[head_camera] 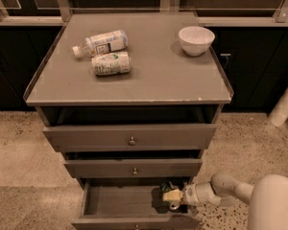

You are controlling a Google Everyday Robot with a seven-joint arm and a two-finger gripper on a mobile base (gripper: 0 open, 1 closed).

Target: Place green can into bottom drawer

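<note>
The bottom drawer [115, 202] is pulled open below the two upper drawers, a shallow grey tray with its front at the picture's lower edge. My gripper [171, 196] reaches in from the right over the drawer's right end, at the end of the white arm [230, 188]. It holds the green can [168, 189] inside the drawer, low over the floor of the tray. Only a small dark green part and a silver end of the can show beside the fingers.
On the cabinet top [149, 80] lie a white-capped labelled bottle [101, 42] and a white can with green marks [111, 63], with a white bowl [196, 40] at the back right. The middle drawer [133, 167] and top drawer [129, 137] stick out slightly.
</note>
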